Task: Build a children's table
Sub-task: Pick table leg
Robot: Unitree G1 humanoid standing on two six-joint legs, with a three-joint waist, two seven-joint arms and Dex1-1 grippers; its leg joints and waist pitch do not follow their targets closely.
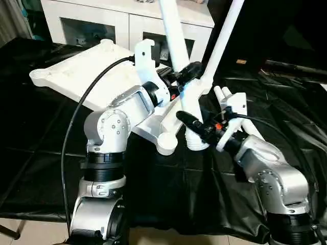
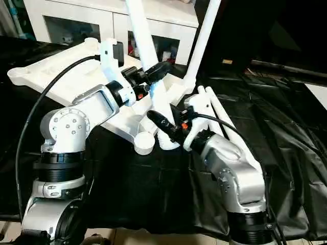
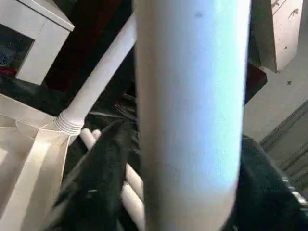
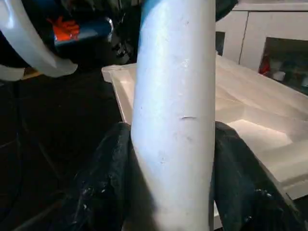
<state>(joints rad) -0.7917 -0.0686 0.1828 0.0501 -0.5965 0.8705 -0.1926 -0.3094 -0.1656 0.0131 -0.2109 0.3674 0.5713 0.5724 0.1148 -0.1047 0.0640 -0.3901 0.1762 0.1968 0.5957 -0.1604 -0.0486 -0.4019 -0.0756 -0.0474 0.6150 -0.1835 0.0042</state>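
**Leg going into the near socket, could bind**

Both grippers are clamping one white leg (image 1: 176, 46): left gripper (image 1: 190, 76) higher, right gripper (image 1: 196, 125) near its base. The tabletop (image 1: 92, 76) is lying upside down on the black-cloth table (image 1: 46, 153), another leg (image 1: 225, 38) already standing. Tilting could jam it. Loose legs (image 1: 225, 94) are crowding the right; the cabinet (image 1: 102, 23) is sitting close behind.

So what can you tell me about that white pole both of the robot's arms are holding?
It is a leg of the children's table: a long, smooth white tube, plastic by the look of it, widening toward a ribbed lower end. It stands nearly upright, leaning a little, its top leaving the picture. The left pincer clamps it higher up and the right pincer lower down, black fingers on either side. Its ribbed foot sits at the near edge of the upturned white tabletop; whether it is seated in a socket cannot be told.
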